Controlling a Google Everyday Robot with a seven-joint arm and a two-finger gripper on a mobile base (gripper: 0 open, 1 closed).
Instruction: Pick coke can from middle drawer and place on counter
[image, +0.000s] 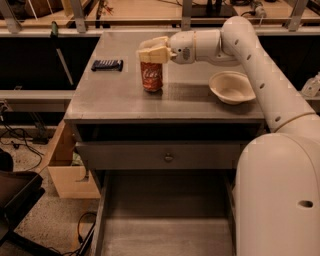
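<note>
coke can (151, 77) upright on counter surface (115, 97), long axis vertical, logo twd camera, left of centre. gripper (152, 54) sits right on top of it, jaws opening to release the can's top; arm comes in from the right. Bowl (232, 87) well apart to the right, dark flat packet (107, 65) back-left, neither touching the can. middle drawer (165, 225) pulled out below, cut off at btm edge, right side hidden by robot body (280, 200). Can lid hidden under jaws.
</note>
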